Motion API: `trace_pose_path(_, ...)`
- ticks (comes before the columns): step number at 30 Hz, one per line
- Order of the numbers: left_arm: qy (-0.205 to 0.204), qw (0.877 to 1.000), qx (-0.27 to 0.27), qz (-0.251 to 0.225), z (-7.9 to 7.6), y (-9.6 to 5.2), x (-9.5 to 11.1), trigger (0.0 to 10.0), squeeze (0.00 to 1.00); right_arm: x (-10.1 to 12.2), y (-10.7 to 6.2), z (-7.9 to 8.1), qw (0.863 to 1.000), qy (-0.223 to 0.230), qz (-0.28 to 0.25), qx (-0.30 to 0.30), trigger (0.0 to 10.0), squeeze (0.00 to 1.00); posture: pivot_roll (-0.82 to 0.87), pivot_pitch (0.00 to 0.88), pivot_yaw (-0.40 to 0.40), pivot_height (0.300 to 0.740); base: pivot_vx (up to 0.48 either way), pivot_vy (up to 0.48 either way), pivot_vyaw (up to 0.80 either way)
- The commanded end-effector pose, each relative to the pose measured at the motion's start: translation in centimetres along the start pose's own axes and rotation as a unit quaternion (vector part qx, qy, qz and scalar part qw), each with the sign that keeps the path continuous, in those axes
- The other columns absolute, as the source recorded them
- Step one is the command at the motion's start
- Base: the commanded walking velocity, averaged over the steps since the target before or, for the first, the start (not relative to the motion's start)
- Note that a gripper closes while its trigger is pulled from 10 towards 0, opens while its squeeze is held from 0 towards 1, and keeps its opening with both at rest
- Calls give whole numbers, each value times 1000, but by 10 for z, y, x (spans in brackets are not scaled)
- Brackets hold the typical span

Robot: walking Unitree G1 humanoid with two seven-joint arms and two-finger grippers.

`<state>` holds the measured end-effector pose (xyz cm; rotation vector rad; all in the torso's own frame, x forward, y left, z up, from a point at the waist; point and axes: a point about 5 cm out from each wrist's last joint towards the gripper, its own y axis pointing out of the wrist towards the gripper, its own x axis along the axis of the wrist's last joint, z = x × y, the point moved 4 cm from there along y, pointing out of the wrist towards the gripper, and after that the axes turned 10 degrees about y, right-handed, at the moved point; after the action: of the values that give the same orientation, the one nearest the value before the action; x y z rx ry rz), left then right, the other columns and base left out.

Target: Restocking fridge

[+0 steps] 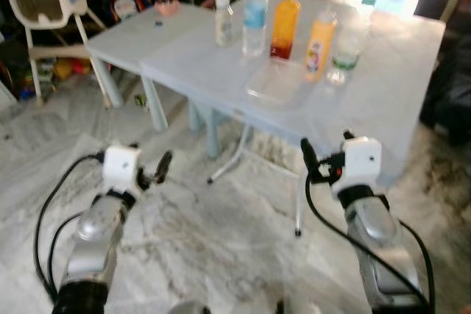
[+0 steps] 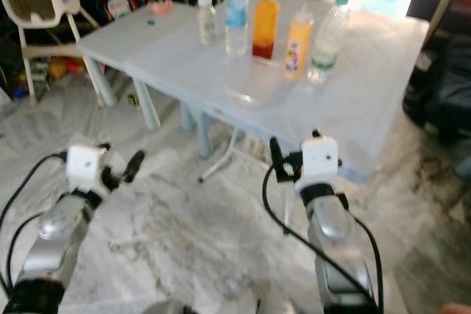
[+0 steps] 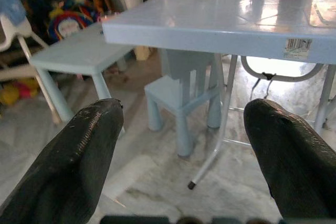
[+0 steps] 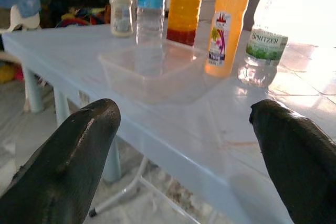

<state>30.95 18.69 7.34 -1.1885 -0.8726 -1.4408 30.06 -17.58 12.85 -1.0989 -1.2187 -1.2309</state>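
A pale blue folding table (image 1: 383, 101) stands ahead of me. On it stand a small white bottle (image 1: 224, 21), a water bottle with a blue label (image 1: 255, 18), a dark orange juice bottle (image 1: 285, 25), a lighter orange bottle (image 4: 227, 24) and a clear green-capped Spritzer bottle (image 4: 270, 30). A clear plastic container (image 4: 152, 69) lies in front of them. My left gripper (image 1: 158, 170) is open, high over the floor, short of the table's edge. My right gripper (image 1: 313, 163) is open too, near the table's front edge, facing the container and bottles.
A lower pale blue table (image 1: 136, 34) adjoins on the left, with a white chair (image 1: 48, 12) and toys behind it. A small blue stool (image 3: 181, 95) and thin metal legs (image 1: 239, 156) stand under the table. A dark sofa (image 1: 449, 71) is at the right. The floor is marble.
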Motion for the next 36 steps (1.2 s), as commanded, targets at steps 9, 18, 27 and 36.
trace_pose_path(9, 4, 1000, -3, -13, -17, -1, 10, 10000, 0, 3, 3, 7, 1000, 4, -5, 2, 10000, 0, -47, 0, 70, 740, 198, 390, -800)
trace_pose_path(18, -25, 1000, 6, -1, -31, -4, 7, 10000, 0, -9, -9, 5, 1000, 13, 9, -12, 10000, 0, -62, 0, 90, 740, 348, 331, -785)
trace_pose_path(27, -31, 999, 9, -9, -37, 5, 11, 10000, 0, -9, -5, 9, 1000, 9, 6, -5, 10000, 0, -73, 0, 86, 740, 350, 327, 0)
trace_pose_path(36, -26, 1000, 3, -12, -36, 6, 12, 10000, 0, -1, 1, 15, 1000, 6, -12, 20, 10000, 0, -74, 0, 83, 740, 363, 286, 0)
